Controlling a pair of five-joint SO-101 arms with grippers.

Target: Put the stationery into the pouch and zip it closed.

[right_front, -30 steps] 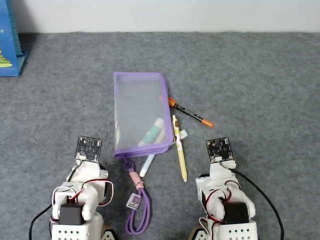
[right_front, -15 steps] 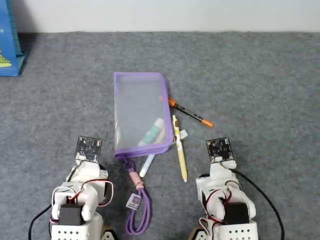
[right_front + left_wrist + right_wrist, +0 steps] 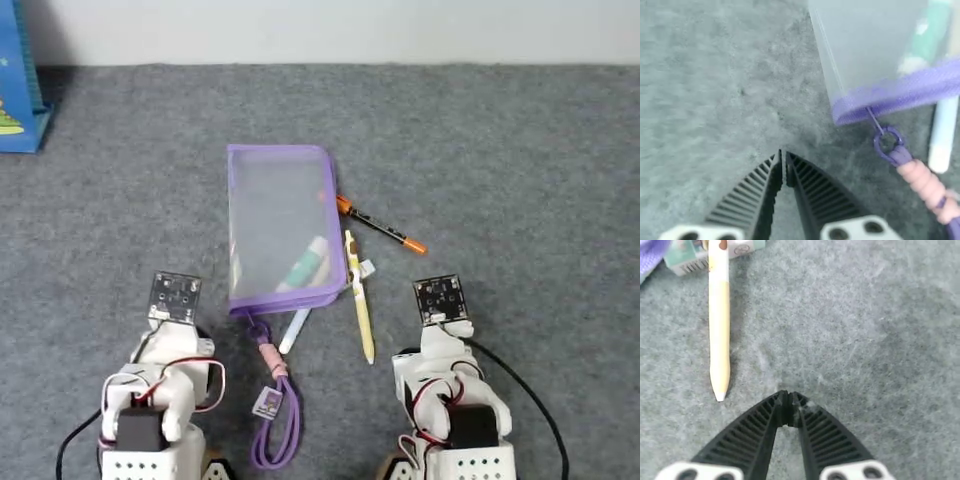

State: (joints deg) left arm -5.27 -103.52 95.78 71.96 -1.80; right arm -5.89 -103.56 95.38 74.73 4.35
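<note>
A translucent pouch (image 3: 278, 225) with purple trim lies flat mid-table, with a green-and-white item inside it. A white marker (image 3: 297, 328) pokes out at its near end. Its purple strap (image 3: 275, 410) with a pink bead (image 3: 925, 182) trails toward the arms. A yellow pen (image 3: 358, 295) lies along the pouch's right side, with a small white item (image 3: 690, 260) by it. A black pen with orange ends (image 3: 380, 225) lies farther right. My left gripper (image 3: 783, 170) is shut on nothing over bare carpet, near the pouch's corner (image 3: 875, 55). My right gripper (image 3: 788, 410) is shut and empty beside the yellow pen's tip (image 3: 719, 325).
Grey carpet covers the table. A blue box (image 3: 20, 80) stands at the far left edge. The left arm (image 3: 165, 380) and right arm (image 3: 445, 390) sit folded at the near edge, either side of the strap.
The left arm's wrist has shifted very slightly to the left. The pouch, pens and right arm are where they were.
</note>
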